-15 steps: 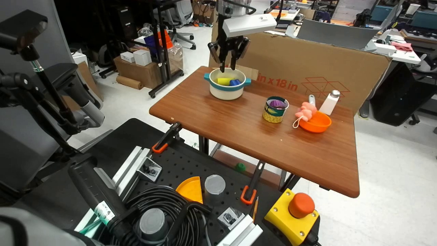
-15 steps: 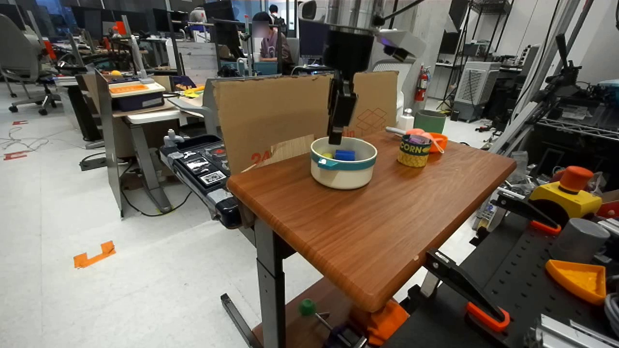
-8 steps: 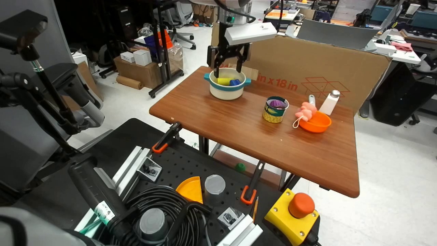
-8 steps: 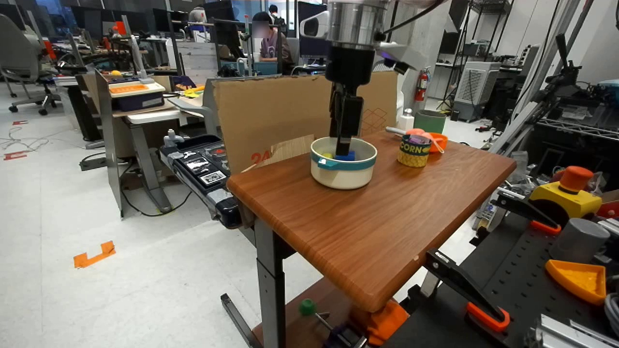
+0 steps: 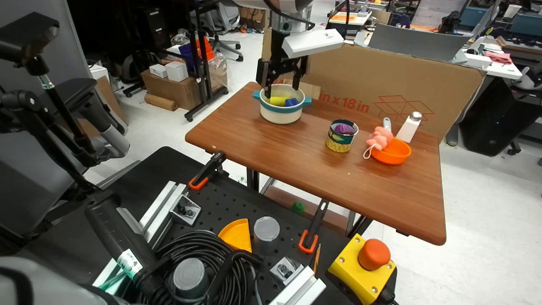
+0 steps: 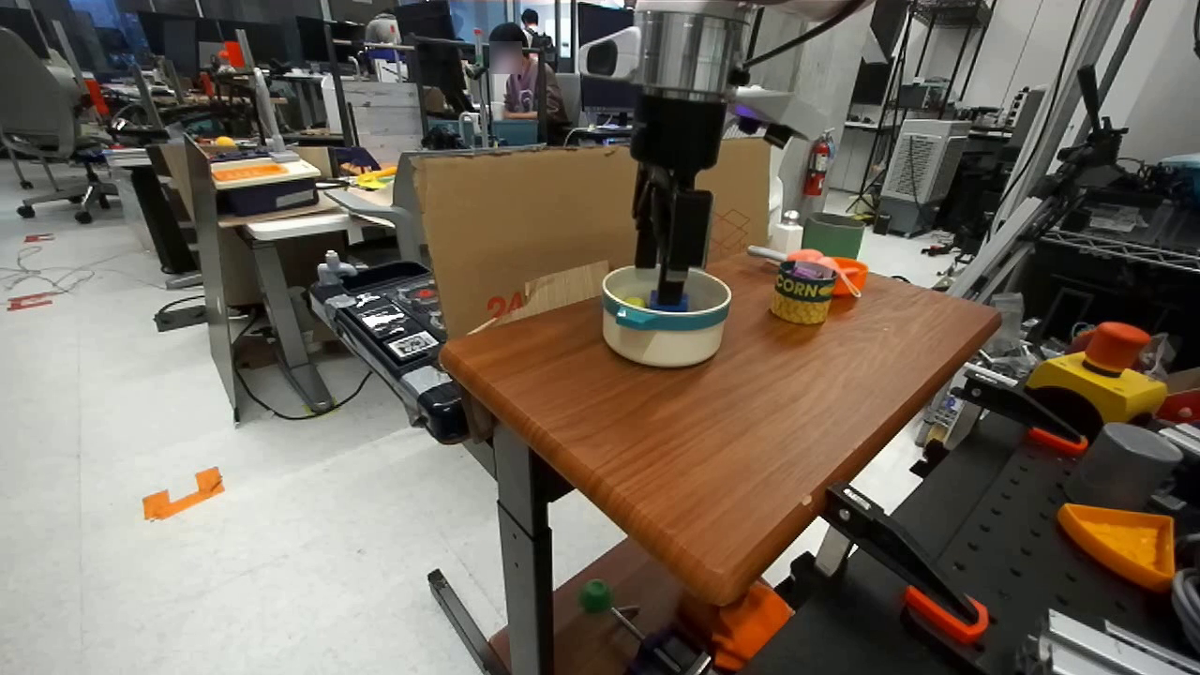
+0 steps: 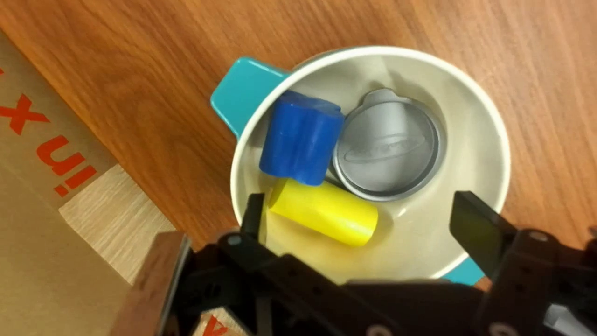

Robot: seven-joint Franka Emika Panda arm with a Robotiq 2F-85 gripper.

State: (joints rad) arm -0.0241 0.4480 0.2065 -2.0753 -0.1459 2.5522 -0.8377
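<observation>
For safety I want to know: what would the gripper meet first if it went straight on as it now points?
Most likely the yellow block in the pot, below the open gripper; depth is unclear, so a jaw might touch the pot first.

a brown desk is stood on a pale, glossy floor marked with orange tape. one long edge is backed by an upright cardboard sheet. beyond it, in an exterior view, a white table and a grey chair are seen; past the far corner, a red fire extinguisher and a white wall are shown.
</observation>
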